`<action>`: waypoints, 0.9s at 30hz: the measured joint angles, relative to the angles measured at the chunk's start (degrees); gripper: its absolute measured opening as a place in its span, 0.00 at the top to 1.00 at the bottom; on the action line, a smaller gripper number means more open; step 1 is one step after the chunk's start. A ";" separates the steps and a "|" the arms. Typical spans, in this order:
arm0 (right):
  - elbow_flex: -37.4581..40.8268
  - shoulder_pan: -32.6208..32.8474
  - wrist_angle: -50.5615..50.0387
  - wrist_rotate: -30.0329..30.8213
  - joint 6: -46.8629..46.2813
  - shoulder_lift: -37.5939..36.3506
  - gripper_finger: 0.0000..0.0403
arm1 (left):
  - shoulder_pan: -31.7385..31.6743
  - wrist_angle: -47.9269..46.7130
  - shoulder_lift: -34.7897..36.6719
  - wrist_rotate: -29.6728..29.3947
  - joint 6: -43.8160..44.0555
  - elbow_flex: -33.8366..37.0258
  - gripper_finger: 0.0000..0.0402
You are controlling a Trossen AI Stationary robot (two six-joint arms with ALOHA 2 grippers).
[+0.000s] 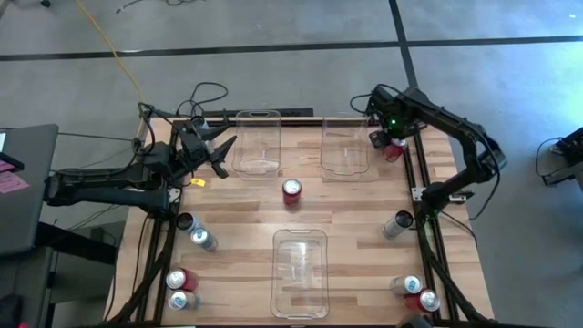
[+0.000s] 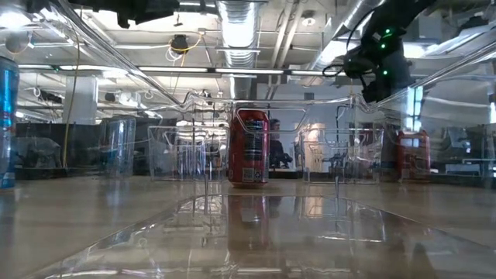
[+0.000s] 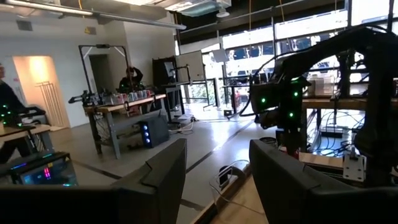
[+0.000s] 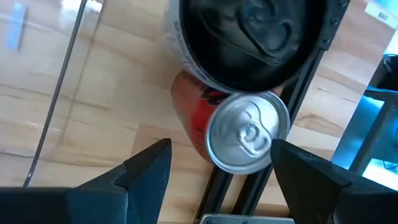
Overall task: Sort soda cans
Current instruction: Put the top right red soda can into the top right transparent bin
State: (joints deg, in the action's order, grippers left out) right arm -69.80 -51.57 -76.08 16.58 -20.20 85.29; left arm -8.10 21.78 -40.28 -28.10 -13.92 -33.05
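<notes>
Several soda cans stand on their bases on the wooden table. One red can (image 1: 291, 191) (image 2: 249, 147) is at the centre. A red can (image 1: 394, 151) (image 4: 247, 134) and a dark can (image 1: 378, 138) (image 4: 249, 37) stand together at the far right edge. My right gripper (image 1: 388, 135) (image 4: 221, 149) hovers open above this pair, pointing down, its fingers to either side of the red can's silver top and clear of it (image 2: 380, 77). My left gripper (image 1: 223, 150) (image 3: 217, 162) is open, raised by the far left bin, touching nothing.
Three clear bins: far left (image 1: 257, 141), far right (image 1: 344, 146), near centre (image 1: 301, 271). Other cans: dark (image 1: 185, 221) and silver (image 1: 202, 239) at left, a pair (image 1: 179, 287) near left, grey (image 1: 398, 223) at right, a pair (image 1: 419, 293) near right. Black frame rails edge the table.
</notes>
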 joint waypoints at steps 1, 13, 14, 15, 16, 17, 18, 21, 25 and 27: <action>0.00 -0.19 0.04 0.00 -0.30 0.36 0.28 | 0.00 -0.12 0.17 0.01 -0.05 0.01 0.57; 2.76 1.22 0.03 -2.12 -1.85 1.43 0.28 | 0.03 -0.72 2.25 0.00 -2.97 0.01 0.57; 2.83 1.76 -0.03 -2.14 -1.85 1.43 0.28 | 0.02 -0.54 2.26 0.00 -3.10 0.01 0.57; 2.88 2.41 -0.26 -2.20 -1.85 1.45 0.28 | 0.02 -0.41 2.27 0.00 -3.24 0.01 0.57; 2.91 3.11 -0.30 -2.29 -1.87 1.45 0.28 | 0.02 -0.24 2.30 0.00 -3.44 0.01 0.57; 2.91 3.84 -0.31 -2.45 -1.88 1.45 0.28 | 0.02 -0.17 2.32 0.00 -3.71 0.01 0.57; 2.91 4.55 -0.33 -2.60 -1.88 1.45 0.28 | 0.04 0.04 2.34 0.00 -3.99 0.01 0.57; 2.93 6.44 -0.39 -3.05 -1.89 1.07 0.28 | 0.02 0.84 2.37 0.00 -4.12 0.01 0.57; 2.95 8.10 0.07 -5.20 -2.52 -0.31 0.28 | 0.02 1.66 2.37 0.00 -4.26 0.01 0.57; 2.97 8.65 0.40 -7.54 -2.53 -1.33 0.28 | 0.02 1.63 2.37 0.00 -4.77 0.01 0.57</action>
State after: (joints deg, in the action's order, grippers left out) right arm -66.83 -42.92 -75.68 9.03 -22.73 83.96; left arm -8.08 23.41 -37.91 -28.10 -18.70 -33.04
